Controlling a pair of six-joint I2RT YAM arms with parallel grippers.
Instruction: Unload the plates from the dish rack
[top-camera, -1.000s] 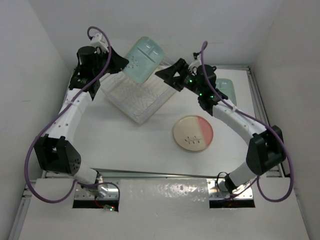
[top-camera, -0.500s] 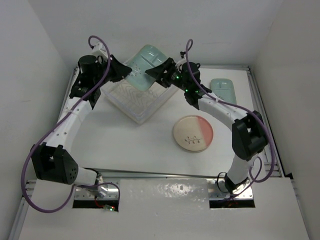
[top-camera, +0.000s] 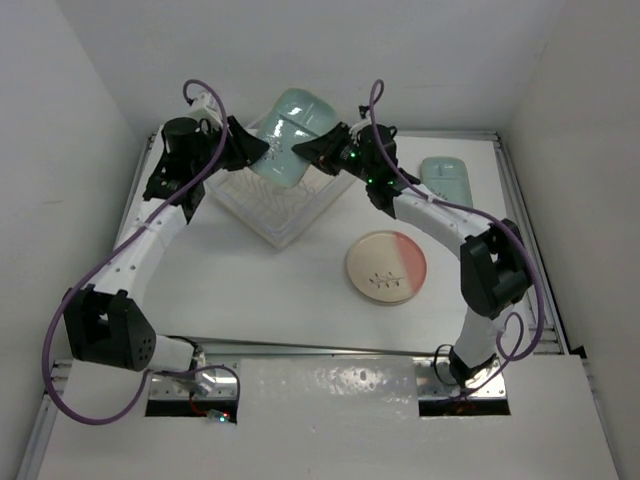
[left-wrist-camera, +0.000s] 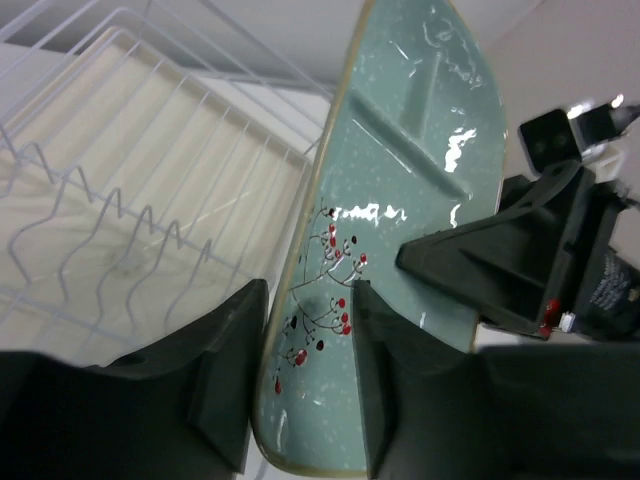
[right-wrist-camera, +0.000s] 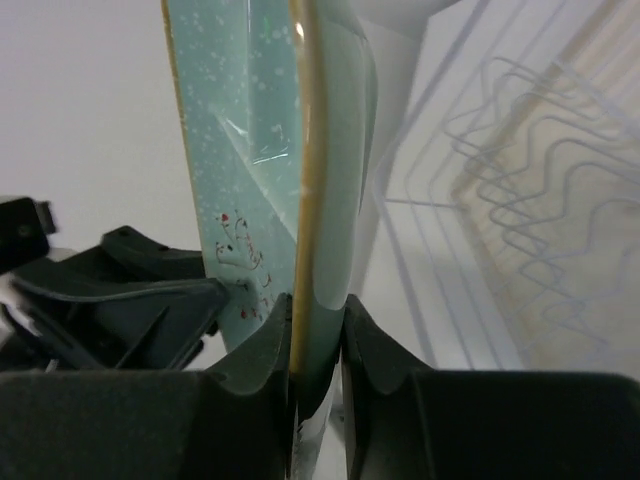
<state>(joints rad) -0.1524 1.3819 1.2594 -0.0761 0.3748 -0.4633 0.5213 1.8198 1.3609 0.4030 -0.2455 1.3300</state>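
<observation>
A pale mint-green divided plate (top-camera: 290, 135) with a red-berry sprig hangs upright in the air over the dish rack (top-camera: 270, 205). My right gripper (top-camera: 308, 152) is shut on its right edge; in the right wrist view both fingers press the rim of the plate (right-wrist-camera: 250, 150) at the gripper (right-wrist-camera: 315, 345). My left gripper (top-camera: 262, 152) straddles the plate's lower left edge. In the left wrist view its jaws (left-wrist-camera: 305, 385) stand apart, wider than the plate (left-wrist-camera: 420, 150) is thick. The clear rack (left-wrist-camera: 120, 200) shows only its wire slots.
A round cream-and-pink plate (top-camera: 386, 267) lies flat on the table right of the middle. Another mint-green plate (top-camera: 445, 178) lies at the back right. White walls close in on the back and both sides.
My right gripper reached left to the raised plate and closed on its edge. My left gripper, shut on the plate before, has loosened its jaws.
</observation>
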